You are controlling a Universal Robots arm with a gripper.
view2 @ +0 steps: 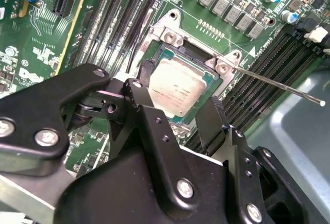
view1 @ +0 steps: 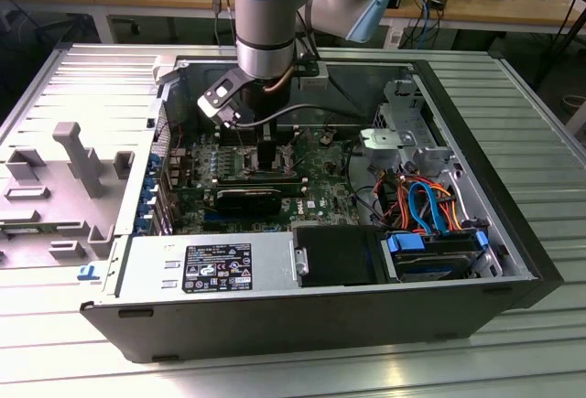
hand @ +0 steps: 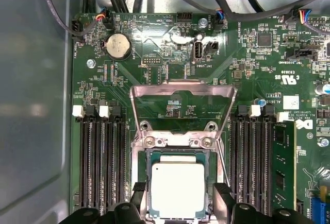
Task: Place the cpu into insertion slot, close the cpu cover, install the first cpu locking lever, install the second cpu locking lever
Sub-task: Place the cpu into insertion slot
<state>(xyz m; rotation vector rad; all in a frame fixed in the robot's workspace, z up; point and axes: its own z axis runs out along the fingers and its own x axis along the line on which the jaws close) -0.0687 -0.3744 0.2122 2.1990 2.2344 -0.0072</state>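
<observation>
The cpu (hand: pixel 178 190), a silver-grey square chip, lies flat in the insertion slot (hand: pixel 145 183) on the green board; in the second wrist view the cpu (view2: pixel 178 87) sits in the same socket. The cpu cover (hand: pixel 183 91) is swung up and open behind the slot. A thin locking lever (view2: pixel 278 86) sticks out unlatched beside the socket. My gripper (hand: pixel 180 207) hangs low over the chip, one black finger on each side of it with a small gap showing. In the exterior view my gripper (view1: pixel 265 155) reaches down into the open computer case.
Long black memory slots (hand: pixel 98 157) flank the socket on both sides, with a fitted memory module (hand: pixel 284 167) nearby. A power supply (view1: pixel 211 265), a drive cage with coloured cables (view1: pixel 430 206) and the case walls (view1: pixel 458 78) surround the board.
</observation>
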